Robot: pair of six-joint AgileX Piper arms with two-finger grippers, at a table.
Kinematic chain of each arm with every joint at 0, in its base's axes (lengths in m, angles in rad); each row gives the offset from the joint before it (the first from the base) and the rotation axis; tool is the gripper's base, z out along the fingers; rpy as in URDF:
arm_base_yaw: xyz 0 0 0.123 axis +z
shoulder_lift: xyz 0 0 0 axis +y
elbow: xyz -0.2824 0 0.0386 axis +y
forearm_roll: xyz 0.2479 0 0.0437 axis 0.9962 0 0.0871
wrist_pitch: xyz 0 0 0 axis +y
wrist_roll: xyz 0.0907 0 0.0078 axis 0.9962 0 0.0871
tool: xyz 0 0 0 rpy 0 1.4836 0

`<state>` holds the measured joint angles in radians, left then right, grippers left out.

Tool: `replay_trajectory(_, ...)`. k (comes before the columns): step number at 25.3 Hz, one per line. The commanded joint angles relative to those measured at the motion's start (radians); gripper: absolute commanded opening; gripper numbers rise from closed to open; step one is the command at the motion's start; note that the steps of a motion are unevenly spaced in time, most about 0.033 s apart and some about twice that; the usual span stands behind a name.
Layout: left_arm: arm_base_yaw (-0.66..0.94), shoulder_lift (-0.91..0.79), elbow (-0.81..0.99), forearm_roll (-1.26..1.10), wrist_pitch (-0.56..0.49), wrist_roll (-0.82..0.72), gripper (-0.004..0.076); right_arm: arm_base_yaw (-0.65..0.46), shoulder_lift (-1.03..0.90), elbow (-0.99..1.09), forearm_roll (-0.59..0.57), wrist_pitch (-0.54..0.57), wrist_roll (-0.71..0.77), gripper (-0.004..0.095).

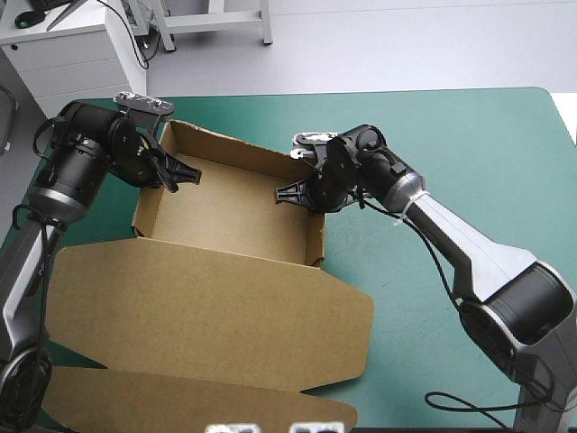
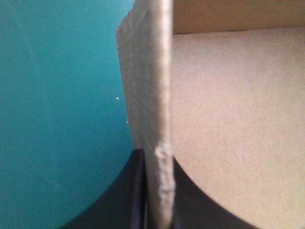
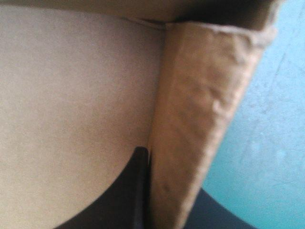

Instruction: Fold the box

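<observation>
box (image 1: 225,212): open tray, lid flat | left end effector (image 1: 187,174): grips left wall | right end effector (image 1: 287,193): grips right wall

Box (image 1: 225,212): brown board, matt surf.; wall edge in right tool (image 1: 185,173) rough & dented. Counter (image 1: 469,153) cover beside box: teal-green, matt, smooth. Tool fingers (image 2: 121,202): black, matt.

Left arm (image 1: 77,171), right arm (image 1: 437,227) angled inward — both jaws all but closed.
</observation>
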<state>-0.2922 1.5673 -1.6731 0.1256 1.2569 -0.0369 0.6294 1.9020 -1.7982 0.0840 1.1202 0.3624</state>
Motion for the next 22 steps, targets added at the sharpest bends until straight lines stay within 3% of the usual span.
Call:
replay_trajectory(1,-0.016,-0.005,-0.05,-0.156,0.031,0.001,-0.0008,0.013,-0.042,-0.038,-0.016,-0.001,-0.07,-0.0019)
replay_trajectory(9,-0.018,0.145,-0.05,-0.19,0.016,-0.003,-0.0008,-0.149,-0.042,-0.143,0.003,0.058,-0.076,-0.0019)
replay_trajectory(22,-0.018,0.288,-0.05,-0.226,-0.011,0.001,-0.0008,-0.152,0.063,-0.143,0.004,0.002,-0.083,-0.0019)
